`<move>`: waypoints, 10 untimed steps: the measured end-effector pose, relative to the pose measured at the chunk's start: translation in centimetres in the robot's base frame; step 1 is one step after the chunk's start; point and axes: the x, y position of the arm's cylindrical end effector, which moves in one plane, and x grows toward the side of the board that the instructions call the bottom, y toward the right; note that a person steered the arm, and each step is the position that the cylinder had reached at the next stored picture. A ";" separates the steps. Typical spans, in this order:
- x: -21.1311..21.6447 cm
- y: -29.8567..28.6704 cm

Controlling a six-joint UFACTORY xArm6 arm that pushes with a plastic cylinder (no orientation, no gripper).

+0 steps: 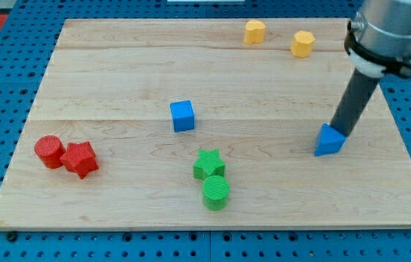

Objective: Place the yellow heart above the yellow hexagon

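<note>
Yellow heart (254,31): small moulded block at the view's top, right of centre, on the pale wooden worktop (118,73); lobes hard to make out at this size. It sits to the view's left of the yellow hexagon (302,44), near it but apart, and only slightly nearer the view's top. The placement is judged not yet done.

Items, left to right:
- Red cylinder (48,151), ribbed top, touching or almost touching the red star (79,159) at the view's lower left.
- Blue cube (182,116), smooth faces, alone near the middle.
- Green star (209,163), directly above and against the green cylinder (216,193), both finely ribbed.
- Yellow heart and yellow hexagon, as above.
- Blue triangular block (329,140), at the view's right.
- My tip (335,129): end of the straight dark rod, resting against the upper edge of the blue triangular block, well apart from both yellow blocks.

Jaws: none fitted; the arm ends in the rod, so there is no open or closed state to give.

Step in hand, as judged: the tip is occupied at the blue triangular block, away from the task's pieces. The next move calls for travelling toward the view's top, coming round to the left of the yellow heart, and nudging it rightward and upward until it sits directly above the yellow hexagon without knocking the latter.
</note>
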 end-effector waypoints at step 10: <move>-8.4 -16.6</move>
